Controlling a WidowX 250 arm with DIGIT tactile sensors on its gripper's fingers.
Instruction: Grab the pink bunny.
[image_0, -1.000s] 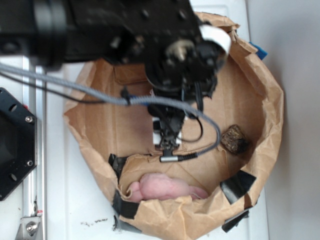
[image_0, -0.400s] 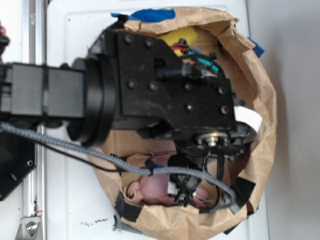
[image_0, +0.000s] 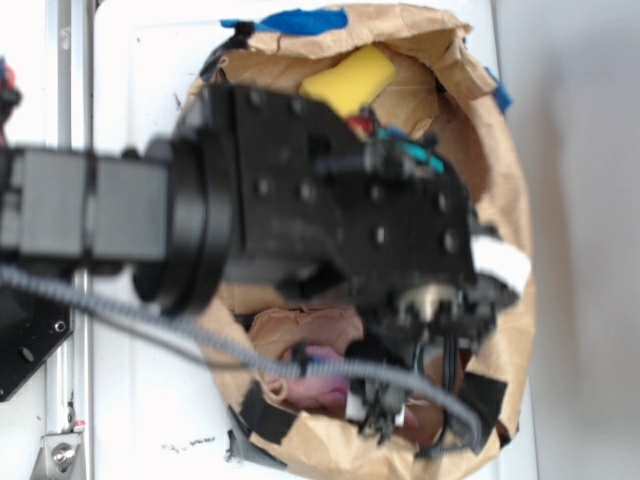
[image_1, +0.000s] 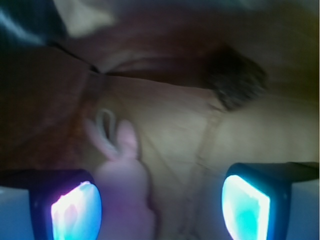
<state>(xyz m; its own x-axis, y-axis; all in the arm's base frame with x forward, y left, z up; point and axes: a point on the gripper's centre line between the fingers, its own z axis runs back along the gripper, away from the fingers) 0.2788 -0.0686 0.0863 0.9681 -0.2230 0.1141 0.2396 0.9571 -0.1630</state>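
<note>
The pink bunny (image_0: 325, 385) lies on the floor of the brown paper bag (image_0: 505, 170), at its near end, mostly covered by the arm. In the wrist view the pink bunny (image_1: 125, 200) sits between the jaws, its ears pointing away, close against the left pad (image_1: 75, 212) and well apart from the right pad (image_1: 245, 205). My gripper (image_0: 385, 415) points down into the bag over the toy. The gripper (image_1: 160, 210) is open and holds nothing.
A yellow sponge wedge (image_0: 348, 80) lies at the bag's far end. A dark brown lump (image_1: 235, 82) sits on the bag floor beyond the bunny. Black tape (image_0: 262, 415) patches the near rim, blue tape (image_0: 300, 20) the far rim. The bag walls stand close round the gripper.
The arm has swung toward the bag's near end and come down over the bunny, uncovering the yellow sponge. The jaws now straddle the toy.
</note>
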